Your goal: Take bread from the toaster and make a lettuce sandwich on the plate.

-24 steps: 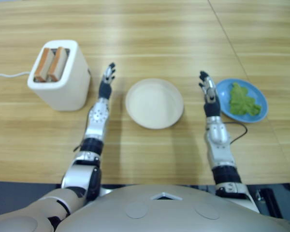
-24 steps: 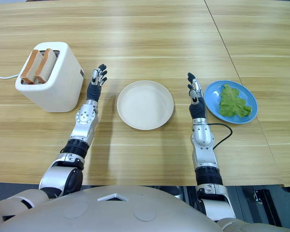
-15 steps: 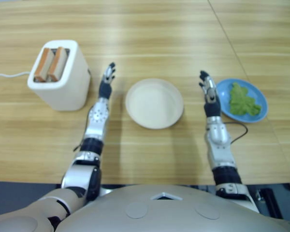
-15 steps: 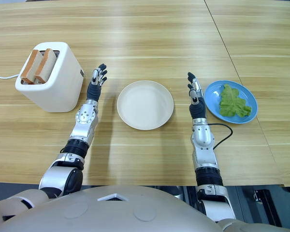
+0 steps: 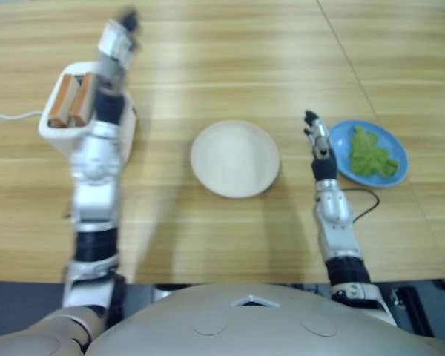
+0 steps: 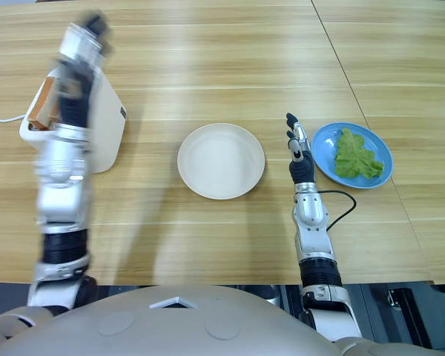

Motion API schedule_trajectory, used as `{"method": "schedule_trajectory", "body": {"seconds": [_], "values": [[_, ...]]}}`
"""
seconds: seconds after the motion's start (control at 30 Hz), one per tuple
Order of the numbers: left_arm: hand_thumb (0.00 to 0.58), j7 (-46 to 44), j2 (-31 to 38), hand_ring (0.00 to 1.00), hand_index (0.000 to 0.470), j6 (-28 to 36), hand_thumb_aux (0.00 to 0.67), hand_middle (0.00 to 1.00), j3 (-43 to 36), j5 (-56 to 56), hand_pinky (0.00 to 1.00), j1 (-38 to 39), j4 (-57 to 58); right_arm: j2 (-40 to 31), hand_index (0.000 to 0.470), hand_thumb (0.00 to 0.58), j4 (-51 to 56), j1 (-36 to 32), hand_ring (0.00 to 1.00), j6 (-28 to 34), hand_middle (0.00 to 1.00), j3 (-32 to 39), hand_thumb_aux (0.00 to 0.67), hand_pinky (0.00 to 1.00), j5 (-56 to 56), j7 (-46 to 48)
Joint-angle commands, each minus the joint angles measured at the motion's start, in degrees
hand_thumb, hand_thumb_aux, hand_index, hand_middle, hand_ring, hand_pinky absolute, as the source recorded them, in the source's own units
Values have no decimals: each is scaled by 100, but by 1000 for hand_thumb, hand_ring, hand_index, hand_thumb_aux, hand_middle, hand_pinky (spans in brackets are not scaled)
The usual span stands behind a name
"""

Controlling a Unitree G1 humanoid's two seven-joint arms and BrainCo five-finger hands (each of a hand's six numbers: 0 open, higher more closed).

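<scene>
A white toaster (image 5: 53, 136) stands at the left with two slices of bread (image 5: 70, 100) upright in its slots. My left hand (image 5: 117, 41) is raised above the toaster's right side, blurred, and its forearm covers part of the toaster. The cream plate (image 5: 235, 159) at the centre has nothing on it. A green lettuce leaf (image 5: 368, 152) lies on a blue plate (image 5: 345, 133) at the right. My right hand (image 6: 297, 141) is held open above the table between the two plates, fingers pointing away from me.
The toaster's white cord (image 5: 11, 116) runs off the left edge. A black cable (image 5: 367, 200) loops on the table beside my right forearm. The wooden table stretches well beyond the toaster and the plates.
My left arm has lifted higher and swung left, so the hand is now up over the toaster. The right arm has stayed where it was.
</scene>
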Motion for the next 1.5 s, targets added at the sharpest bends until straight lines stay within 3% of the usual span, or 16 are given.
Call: {"method": "schedule_trajectory", "body": {"seconds": [0.03, 0.2, 0.53, 1.17, 1.5], "values": [[0, -53, 707, 0, 0, 327, 0, 0, 921, 582, 0, 390, 431, 26, 0, 0, -47, 60, 0, 61, 0, 3, 0, 0, -80, -56], [0, 570, 1435, 0, 0, 115, 0, 0, 1087, 2103, 0, 985, 1658, 42, 0, 0, -35, 46, 0, 65, 0, 30, 0, 0, -138, -77], [0, 1555, 1756, 0, 0, 378, 0, 0, 20, 4163, 0, 1186, 3111, -17, 0, 0, -149, 41, 0, 118, 0, 17, 0, 0, -120, -49], [0, 1853, 1886, 0, 0, 1236, 0, 0, -1131, 5047, 0, 784, 4313, -50, 0, 0, -332, 164, 0, 231, 0, 14, 0, 0, -120, -27], [0, 1950, 1861, 0, 0, 1577, 0, 0, -1474, 5248, 0, 598, 4216, -65, 0, 0, -368, 243, 0, 241, 0, -9, 0, 0, -112, -33]]}}
